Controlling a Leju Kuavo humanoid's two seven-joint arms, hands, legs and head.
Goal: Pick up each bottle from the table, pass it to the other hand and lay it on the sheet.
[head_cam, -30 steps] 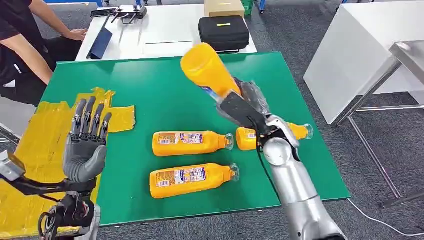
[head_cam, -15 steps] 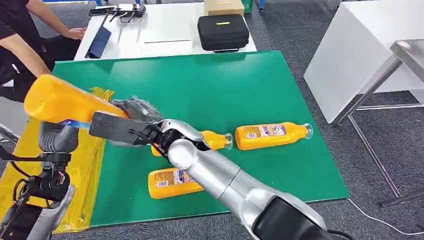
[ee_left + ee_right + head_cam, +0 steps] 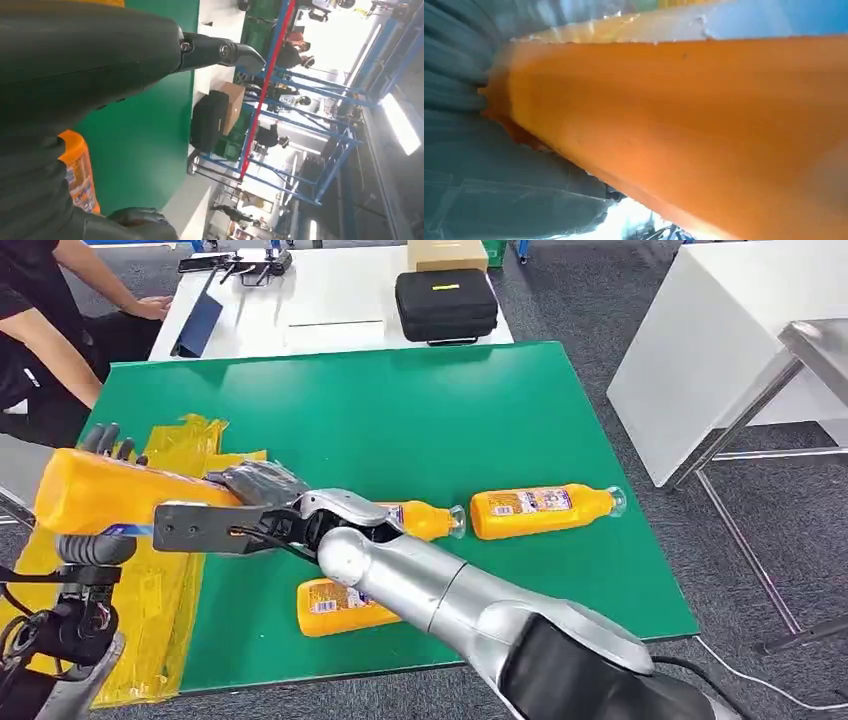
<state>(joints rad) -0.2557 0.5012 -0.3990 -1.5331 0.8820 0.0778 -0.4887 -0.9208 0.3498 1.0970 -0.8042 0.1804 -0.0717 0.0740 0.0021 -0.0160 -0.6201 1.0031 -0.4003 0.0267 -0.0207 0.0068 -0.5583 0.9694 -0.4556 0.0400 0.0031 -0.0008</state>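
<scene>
The right hand [image 3: 255, 485] grips the orange bottle [image 3: 110, 495] above the yellow sheet [image 3: 165, 580], against the open left hand [image 3: 100, 445]; stiff, probably slick plastic, best held mid-body.

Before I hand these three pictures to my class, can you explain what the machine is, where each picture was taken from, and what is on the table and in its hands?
It is a humanoid robot with two silver arms. The wide picture looks down from its head; the other two come from its wrists. Three orange bottles lie on the green table, beside a yellow sheet. The right hand holds a fourth bottle out over the sheet. The left hand meets it, fingers behind; whether it grips yet is unclear.
</scene>
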